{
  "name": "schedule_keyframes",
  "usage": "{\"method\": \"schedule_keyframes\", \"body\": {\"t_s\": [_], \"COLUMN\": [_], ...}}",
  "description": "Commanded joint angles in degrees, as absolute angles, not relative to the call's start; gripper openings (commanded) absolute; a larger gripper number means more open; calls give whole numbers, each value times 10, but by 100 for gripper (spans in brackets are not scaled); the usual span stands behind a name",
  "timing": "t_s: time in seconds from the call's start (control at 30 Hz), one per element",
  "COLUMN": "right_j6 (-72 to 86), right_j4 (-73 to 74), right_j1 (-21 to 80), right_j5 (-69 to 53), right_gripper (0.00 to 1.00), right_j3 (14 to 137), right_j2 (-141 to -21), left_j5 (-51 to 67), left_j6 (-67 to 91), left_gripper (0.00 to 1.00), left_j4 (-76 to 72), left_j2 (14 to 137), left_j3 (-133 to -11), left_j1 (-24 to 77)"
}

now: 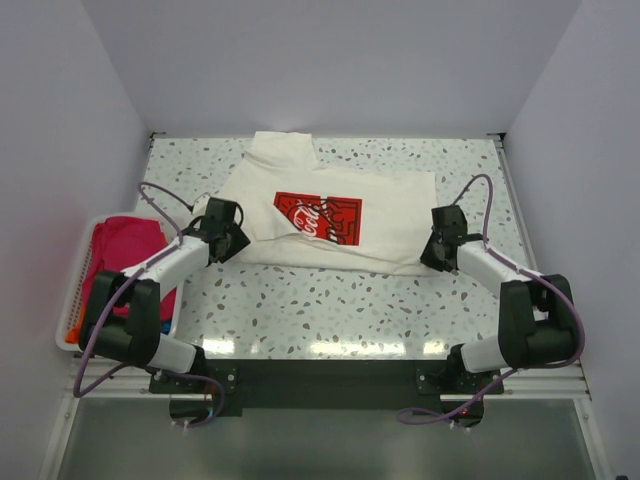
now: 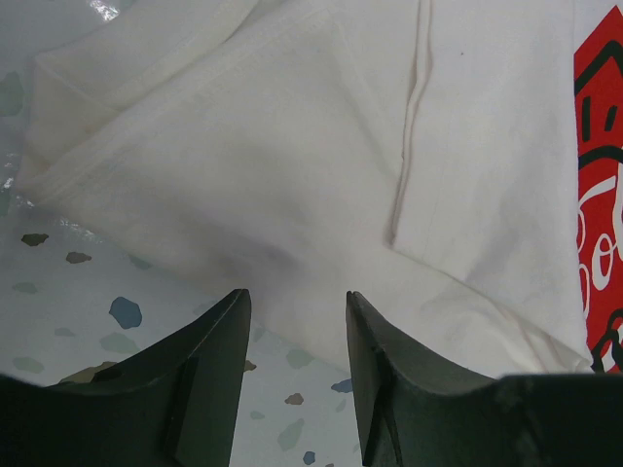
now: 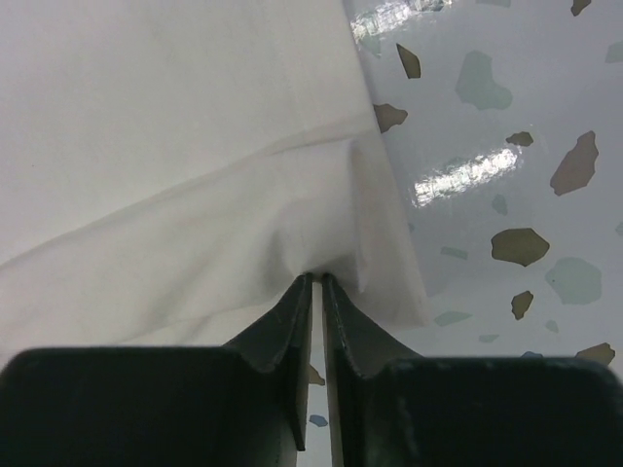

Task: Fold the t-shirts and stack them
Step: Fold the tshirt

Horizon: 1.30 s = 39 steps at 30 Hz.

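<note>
Right end effector (image 3: 313, 278) pinches edge of white cloth t-shirt w/ red square print (image 1: 392, 210); left end effector (image 2: 295, 297) partly open, holding nothing, by its sleeve. Shirt lies on speckled counter (image 1: 350, 300).

The left arm (image 1: 168, 263) and right arm (image 1: 492, 264), bolted to a black base plate (image 1: 330, 380), are sporting white link covers, bulky black joint housings and looping purple cables (image 1: 145, 187); farther from that plate, the left gripper (image 2: 297, 304) and right gripper (image 3: 319, 279) are showing dark, wedge-shaped fingers (image 2: 209, 370).

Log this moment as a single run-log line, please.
white t-shirt: spread on table, graphic up | left end effector: open at its left edge | right end effector: shut on its right edge
</note>
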State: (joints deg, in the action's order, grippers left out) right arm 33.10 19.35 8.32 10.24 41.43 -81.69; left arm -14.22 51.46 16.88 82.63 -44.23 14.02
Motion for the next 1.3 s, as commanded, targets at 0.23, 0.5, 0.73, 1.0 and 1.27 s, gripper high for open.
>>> {"method": "schedule_keyframes", "body": {"t_s": [0.23,0.5,0.73,1.0,1.27], "right_j6": [323,316,304,299,302], "right_j4": [194,204,211,217,197], "right_j1": [85,76,76,76,76], "right_j5": [114,101,139,158,154], "right_gripper": [0,0,29,33,34], "right_j3": [459,510,469,441,437], "right_j2": [-806,-845,-802,-780,-808], "left_j5": [-161,-163,-157,-146,-142], "left_j6": [523,516,511,506,501], "left_gripper": [49,48,49,50,50], "left_j4": [163,173,173,175,172], "left_j2": [828,826,822,824,828], "left_j3": [-443,-450,-450,-448,-451], "left_j1": [140,137,136,136,136]}}
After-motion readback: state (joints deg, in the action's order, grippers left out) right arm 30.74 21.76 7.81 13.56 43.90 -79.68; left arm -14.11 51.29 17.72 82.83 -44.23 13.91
